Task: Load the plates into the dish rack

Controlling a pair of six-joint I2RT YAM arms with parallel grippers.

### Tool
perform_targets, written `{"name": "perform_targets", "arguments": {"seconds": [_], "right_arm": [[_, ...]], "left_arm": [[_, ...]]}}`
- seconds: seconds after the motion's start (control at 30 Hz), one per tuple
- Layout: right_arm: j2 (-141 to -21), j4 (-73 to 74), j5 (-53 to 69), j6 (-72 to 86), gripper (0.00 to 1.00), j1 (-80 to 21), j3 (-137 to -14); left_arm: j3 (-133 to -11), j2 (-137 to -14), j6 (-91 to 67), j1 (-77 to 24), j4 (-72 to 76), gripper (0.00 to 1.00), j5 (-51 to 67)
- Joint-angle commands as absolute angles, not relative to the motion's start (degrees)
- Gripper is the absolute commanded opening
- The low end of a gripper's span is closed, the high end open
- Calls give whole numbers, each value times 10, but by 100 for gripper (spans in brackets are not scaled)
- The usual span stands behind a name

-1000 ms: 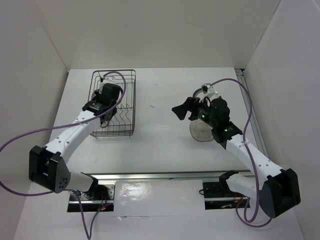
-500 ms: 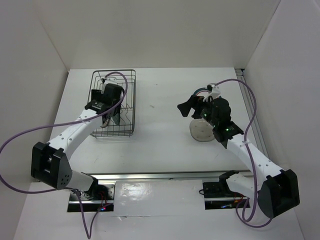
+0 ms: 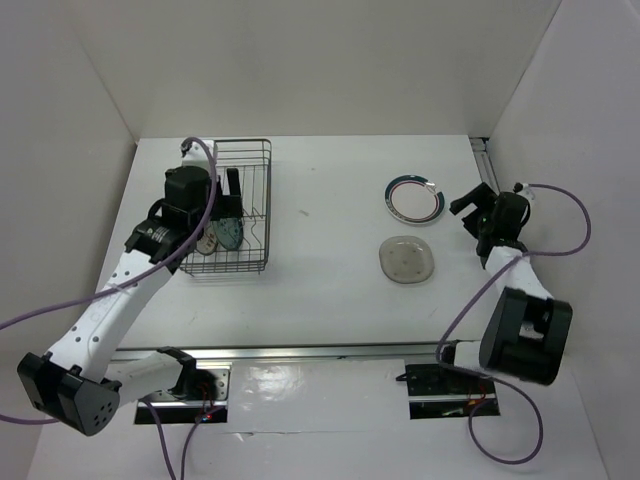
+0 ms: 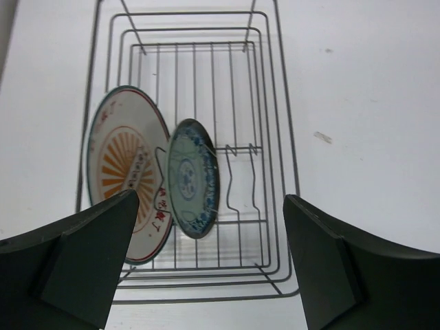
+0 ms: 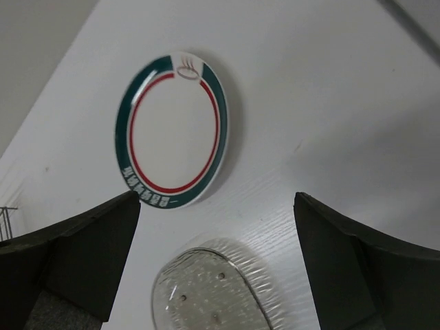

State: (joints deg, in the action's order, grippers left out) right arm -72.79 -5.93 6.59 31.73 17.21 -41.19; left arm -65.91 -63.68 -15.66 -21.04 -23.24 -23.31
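Now the left end effector gapes empty over the dark wire dish rack. Near the spread, empty right end effector lies the clear greyish round plate: likely hard, slippery, breakable, so pinch its thin rim.

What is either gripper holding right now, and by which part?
Nothing. The left gripper is open above the dish rack, the right gripper open over the table; neither touches anything.
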Motion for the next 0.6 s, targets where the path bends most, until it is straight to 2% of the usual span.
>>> {"name": "perform_targets", "arguments": {"seconds": [0.0, 0.2, 0.37, 0.57], "right_arm": [[-813, -119, 149, 341, 100, 185, -413], [-952, -190, 185, 359, 95, 185, -429], [-1019, -221, 204, 365, 94, 185, -458], [-1120, -255, 228, 370, 84, 180, -507]], "left_arm": [[-671, -645, -169, -209, -221, 100, -157], [-660, -615, -175, -209, -207, 100, -127], [-665, -615, -175, -209, -207, 100, -102], [-665, -615, -175, -209, -207, 100, -89]]}}
